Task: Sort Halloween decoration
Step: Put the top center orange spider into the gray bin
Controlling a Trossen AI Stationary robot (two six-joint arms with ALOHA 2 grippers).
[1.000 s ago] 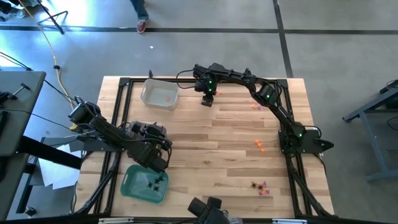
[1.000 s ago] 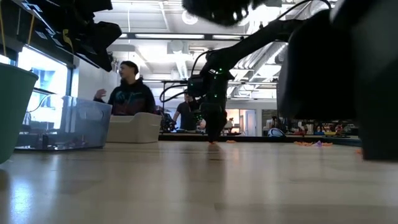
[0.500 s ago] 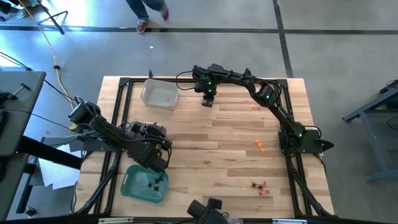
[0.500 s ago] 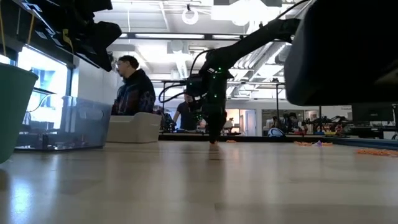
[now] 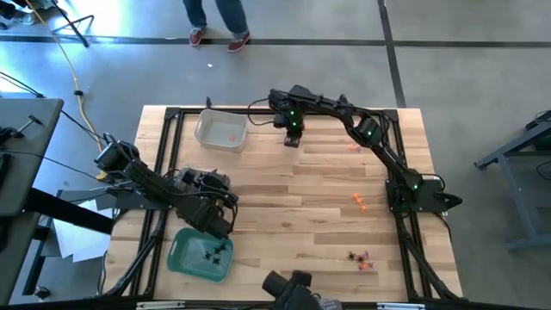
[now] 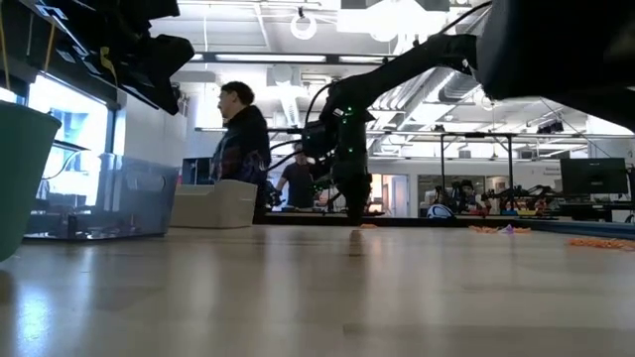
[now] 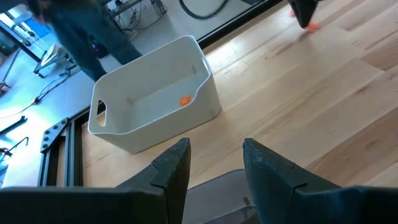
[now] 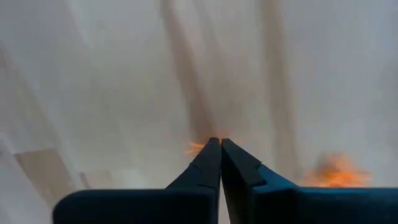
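My right gripper (image 5: 293, 139) is shut near the table's far edge, pointing down, with a tiny orange trinket (image 8: 195, 147) at its fingertips. Further orange trinkets (image 5: 353, 146) (image 5: 360, 201) lie loose on the wood, and a mixed cluster (image 5: 360, 258) sits near the front right. The white tray (image 5: 221, 131) holds one orange trinket (image 7: 185, 100). The green tray (image 5: 201, 255) holds black spider-like trinkets (image 5: 213, 252). My left gripper (image 7: 214, 155) hangs part open over a grey see-through bin, with nothing between its fingers. My right gripper comes from above, pointing down, and its shut fingertips (image 8: 211, 149) pinch the orange trinket, of which only a small part (image 8: 194, 148) sticks out beside them. The fingers hide the rest. I cannot tell whether the trinket is lifted clear of the wood.
A black frame (image 5: 172, 116) runs along the table's edges. Another orange trinket (image 8: 336, 171) lies close beside my right gripper's fingers. A person (image 6: 243, 139) walks on the floor beyond the far edge. Bare wood (image 5: 293, 198) stretches across the table's middle.
My right gripper has tipped a little, and its fingertips have shifted slightly toward the table's right edge. The person beyond the far edge has walked toward the right.
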